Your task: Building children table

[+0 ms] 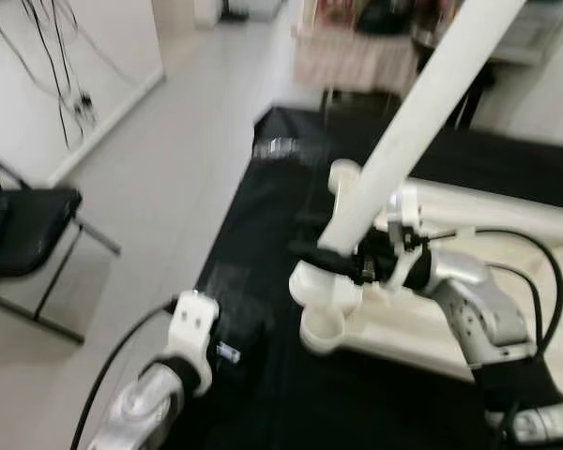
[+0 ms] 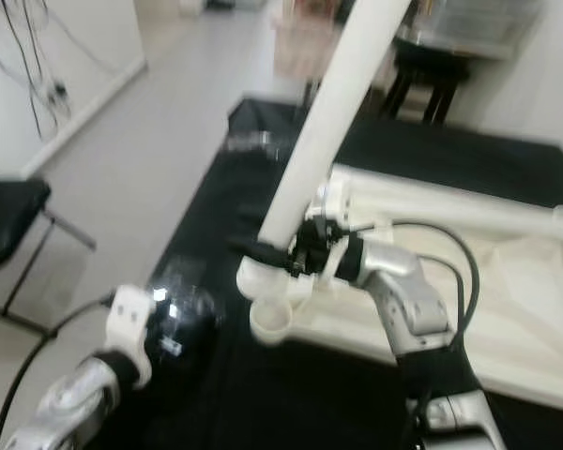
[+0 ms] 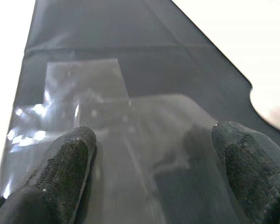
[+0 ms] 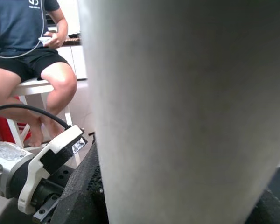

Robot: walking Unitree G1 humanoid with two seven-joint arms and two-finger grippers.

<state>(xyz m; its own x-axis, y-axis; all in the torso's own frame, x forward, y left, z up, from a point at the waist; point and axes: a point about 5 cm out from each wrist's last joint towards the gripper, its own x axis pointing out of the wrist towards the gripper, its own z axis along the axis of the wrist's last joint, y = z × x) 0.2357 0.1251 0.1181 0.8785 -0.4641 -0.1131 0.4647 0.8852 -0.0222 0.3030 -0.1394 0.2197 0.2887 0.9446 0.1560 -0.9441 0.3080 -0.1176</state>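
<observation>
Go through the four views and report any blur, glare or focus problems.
Left eye view: soft all over, mild motion blur on the white table leg and right gripper. Right eye view: equally soft, background washed out. Left wrist view: glare on the clear tape, black fingers slightly blurred. Right wrist view: the leg looms close and out of focus; the seated person is sharper.

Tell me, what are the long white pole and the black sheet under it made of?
The white pole looks like painted wood or plastic: smooth, matte, no visible grain. The black sheet looks like thin cloth or plastic film; it shows creases and a slight shine.
</observation>
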